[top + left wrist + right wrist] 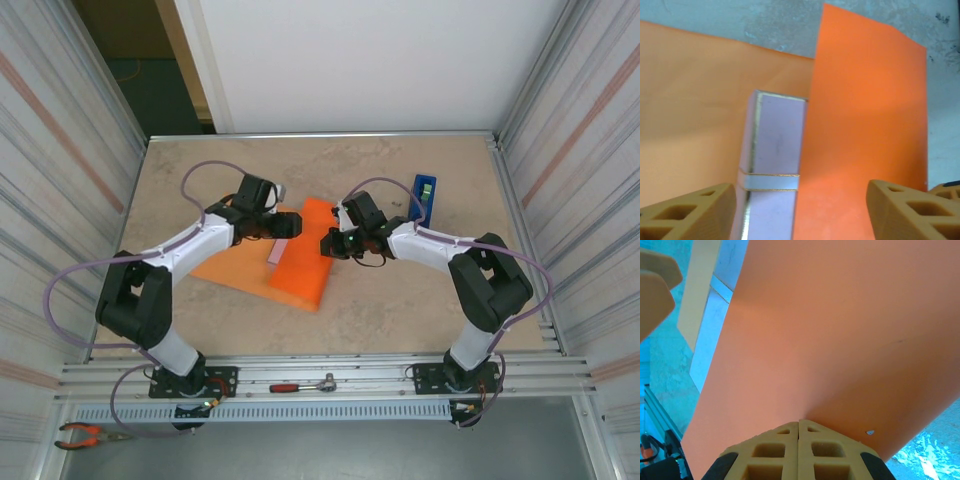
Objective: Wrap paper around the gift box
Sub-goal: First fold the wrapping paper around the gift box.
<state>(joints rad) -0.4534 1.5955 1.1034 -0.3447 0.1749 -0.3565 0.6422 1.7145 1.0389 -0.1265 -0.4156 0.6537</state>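
Observation:
The orange paper (pixel 305 255) lies mid-table with its right part raised as a flap over the gift box (pixel 277 252), a pale pink box that shows as a strip at the flap's left edge. My left gripper (pixel 283 225) hovers over the box, open and holding nothing. In the left wrist view its gripper (pixel 800 205) straddles the box (pixel 775 145) and the flap's edge (pixel 865 125); flat paper (pixel 690 100) lies to the left. My right gripper (pixel 335 243) is at the flap's right edge. In the right wrist view this gripper (pixel 799 424) is shut on the paper (pixel 840 330).
A blue tape dispenser (pixel 423 195) stands upright behind the right arm. A red-handled tool (pixel 303 385) lies on the front rail, and pliers (pixel 85 435) lie at the bottom left. Striped curtains close in the table on both sides.

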